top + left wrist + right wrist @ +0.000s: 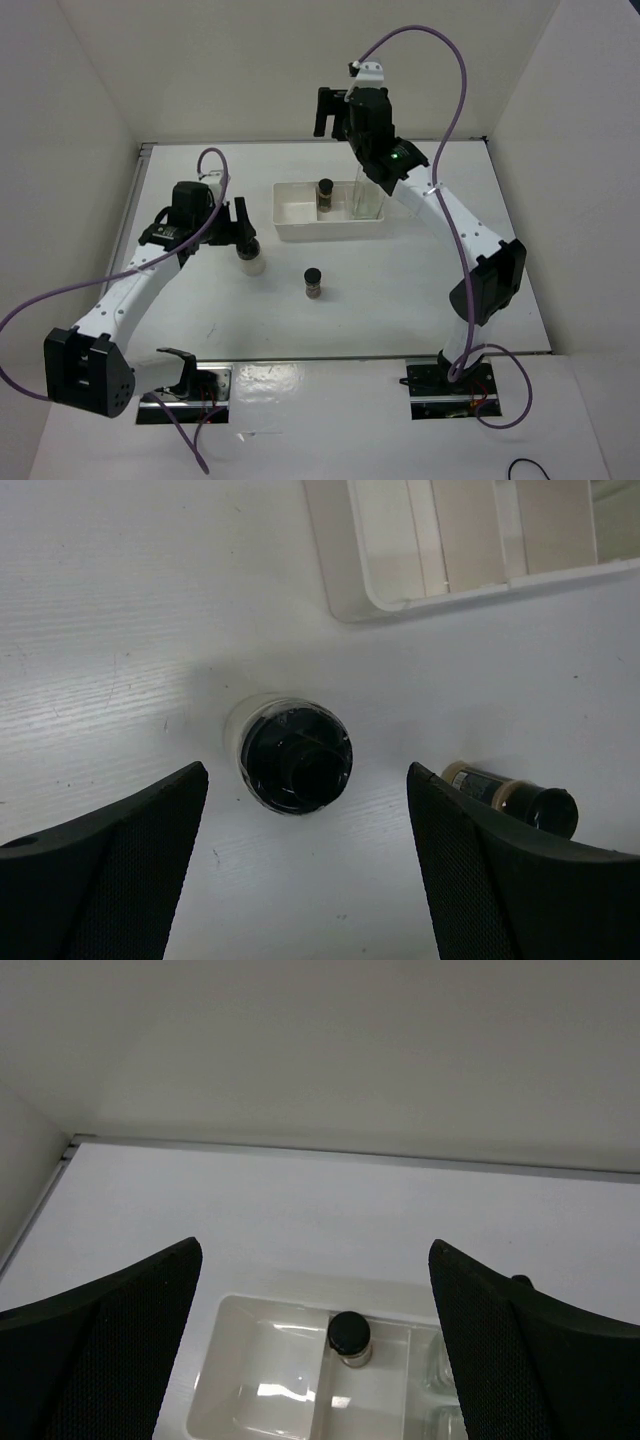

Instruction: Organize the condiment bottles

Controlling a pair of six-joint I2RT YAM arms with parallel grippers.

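Note:
A wider whitish black-capped jar (250, 258) stands on the table left of centre. My left gripper (224, 232) hovers over it, open and empty. In the left wrist view the jar (294, 756) lies ahead of the open gripper (306, 865). A small dark jar (314, 281) stands on the table mid-way; it shows beside my right finger (516, 800). Another small dark jar (326, 196) stands in the white tray's (296, 214) middle compartment. Clear glass bottles (367, 196) stand in the right compartment. My right gripper (335, 112) is open, raised behind the tray.
The right wrist view shows the tray (262, 1388) below the open gripper (315, 1250), with the small jar (350, 1335) and glass (441, 1372) in it. White walls close in the table on three sides. The tray's left compartment holds nothing.

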